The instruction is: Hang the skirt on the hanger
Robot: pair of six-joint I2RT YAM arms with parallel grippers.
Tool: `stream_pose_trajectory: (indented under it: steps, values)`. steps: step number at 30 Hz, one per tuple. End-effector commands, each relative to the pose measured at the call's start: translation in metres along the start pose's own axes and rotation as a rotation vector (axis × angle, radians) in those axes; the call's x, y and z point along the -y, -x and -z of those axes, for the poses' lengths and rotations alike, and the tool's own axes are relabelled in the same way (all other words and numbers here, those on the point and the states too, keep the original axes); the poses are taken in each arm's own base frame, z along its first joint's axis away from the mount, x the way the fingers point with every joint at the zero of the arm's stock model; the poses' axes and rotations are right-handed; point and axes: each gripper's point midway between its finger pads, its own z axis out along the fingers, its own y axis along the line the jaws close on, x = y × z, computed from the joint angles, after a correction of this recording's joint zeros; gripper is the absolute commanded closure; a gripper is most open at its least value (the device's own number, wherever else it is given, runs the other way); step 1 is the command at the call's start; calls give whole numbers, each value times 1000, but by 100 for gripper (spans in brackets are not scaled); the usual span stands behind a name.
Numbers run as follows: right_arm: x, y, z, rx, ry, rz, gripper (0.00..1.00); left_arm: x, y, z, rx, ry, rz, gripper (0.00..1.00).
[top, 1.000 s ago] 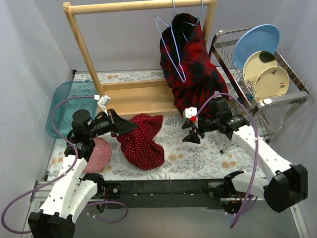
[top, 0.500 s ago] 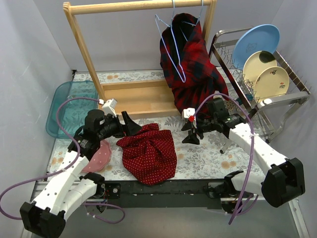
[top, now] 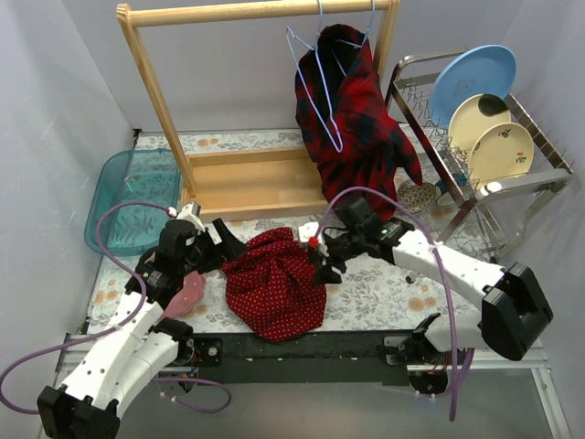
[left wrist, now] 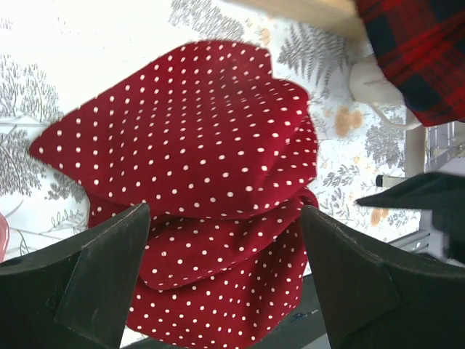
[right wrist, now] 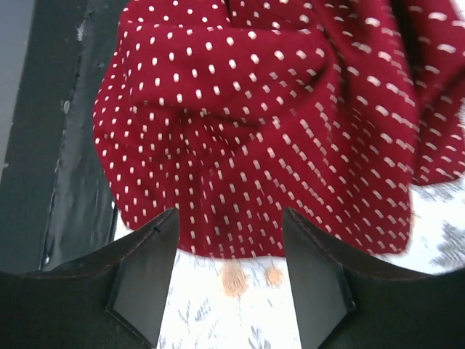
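- One red dotted skirt (top: 274, 288) is counted.
- One checked garment (top: 356, 119) is counted.
- Two wire hangers are counted: an empty hanger (top: 313, 87) and a loaded hanger (top: 370, 16).
- One wooden rail (top: 155, 101) is seen.
- One dish rack (top: 539, 174) is seen.
- Three plates are counted in it: a blue plate (top: 486, 75), a cream plate (top: 475, 119) and a flowered plate (top: 503, 151).
- One speckled bowl (top: 416, 195) is found.
- One blue tub (top: 128, 192) is found.
- One pink object (top: 187, 291) is noted; its kind cannot be told.
- One flowered cloth (top: 384, 293) is counted.
- Two arms are counted: the left arm (top: 119, 338) and the right arm (top: 457, 270).
- Two grippers are counted: the left gripper (left wrist: 221, 218) and the right gripper (right wrist: 229, 214), with two fingers seen on each.
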Motion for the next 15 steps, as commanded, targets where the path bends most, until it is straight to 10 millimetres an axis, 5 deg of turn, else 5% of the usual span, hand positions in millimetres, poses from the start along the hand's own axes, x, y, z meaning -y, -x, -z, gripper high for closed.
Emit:
stream_pose_trajectory:
  steps: [1,5,11,12,15]
  values:
    - [23,20,-18,-27,-103,16,36,-6,-14,-2,-61,34,67,18]
    - [10,60,-23,32,-3,70,38,-12,-19,3,-97,92,101,18]
    - [-21,104,-39,12,154,248,37,-16,26,31,150,139,87,14]
    - [-21,124,-35,41,166,292,36,-14,33,37,184,141,83,14]
    - [-26,129,-54,26,261,342,37,-10,54,53,312,115,82,2]
